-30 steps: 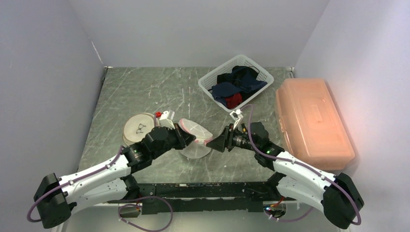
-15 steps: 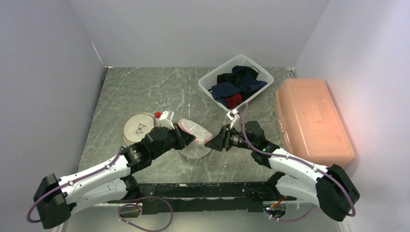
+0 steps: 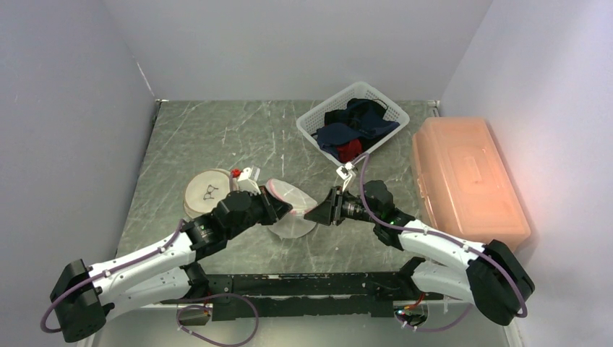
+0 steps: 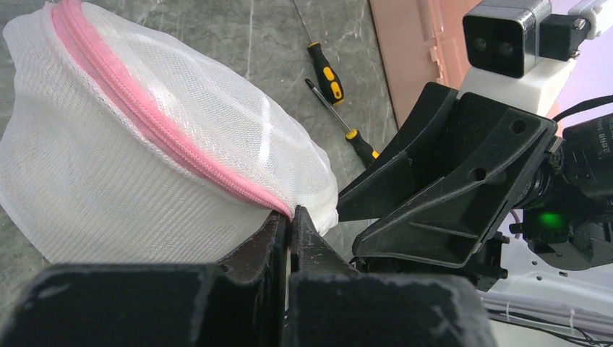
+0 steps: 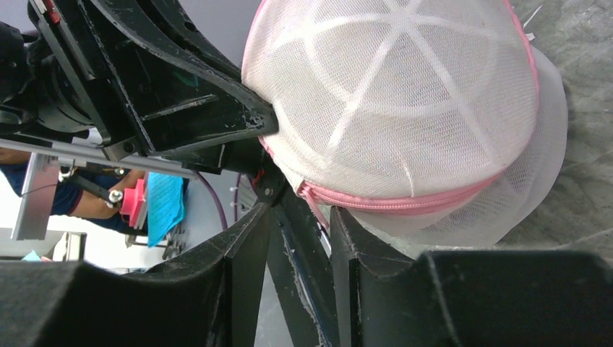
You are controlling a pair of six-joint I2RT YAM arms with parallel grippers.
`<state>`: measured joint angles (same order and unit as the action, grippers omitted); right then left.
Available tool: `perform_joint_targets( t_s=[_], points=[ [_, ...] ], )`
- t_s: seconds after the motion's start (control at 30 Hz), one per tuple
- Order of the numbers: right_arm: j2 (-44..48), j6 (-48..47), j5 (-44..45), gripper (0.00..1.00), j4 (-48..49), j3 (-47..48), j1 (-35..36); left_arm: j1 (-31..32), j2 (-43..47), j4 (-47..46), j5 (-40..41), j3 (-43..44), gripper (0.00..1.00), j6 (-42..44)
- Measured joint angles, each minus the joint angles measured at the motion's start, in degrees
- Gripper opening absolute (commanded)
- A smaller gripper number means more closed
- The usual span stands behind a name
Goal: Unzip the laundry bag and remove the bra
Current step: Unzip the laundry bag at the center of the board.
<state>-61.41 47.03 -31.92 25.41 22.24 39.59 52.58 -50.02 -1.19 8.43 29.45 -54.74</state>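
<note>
The white mesh laundry bag with a pink zipper is held up off the table between my two arms. My left gripper is shut on the bag's zipper seam at its near edge. My right gripper is open, its fingers standing on either side of the bag's pink edge. In the top view the left gripper and the right gripper almost meet at the bag. The zipper is closed along the length that shows. The bra is hidden inside the mesh.
A white basket of dark clothes stands at the back. A salmon plastic box lies on the right. A round beige dish and a small red and white object sit left of the bag. Two screwdrivers lie on the table.
My right gripper has moved slightly left at the bag, bringing its open fingers closer together around the pink edge. The left gripper has kept its hold on the bag.
</note>
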Motion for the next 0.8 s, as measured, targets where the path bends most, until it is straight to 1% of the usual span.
perform_joint_targets(
  t_s=[0.27,0.6,0.7,0.8],
  points=[
    [-0.5,0.7,-0.2,0.3,0.7,0.0,0.1,0.0,-0.1,-0.9,0.0,-0.7,0.03,-0.5],
    [-1.9,0.8,-0.4,0.32,0.8,0.0,0.6,0.0,0.0,-1.1,0.0,-1.1,0.03,-0.7],
    [-2.2,0.8,-0.6,0.3,0.8,0.0,0.7,0.0,0.0,-1.1,0.0,-1.1,0.03,-0.7],
    [-2.3,0.7,-0.6,0.25,0.8,0.0,0.8,0.0,0.0,-1.1,0.0,-1.2,0.03,-0.9]
  ],
)
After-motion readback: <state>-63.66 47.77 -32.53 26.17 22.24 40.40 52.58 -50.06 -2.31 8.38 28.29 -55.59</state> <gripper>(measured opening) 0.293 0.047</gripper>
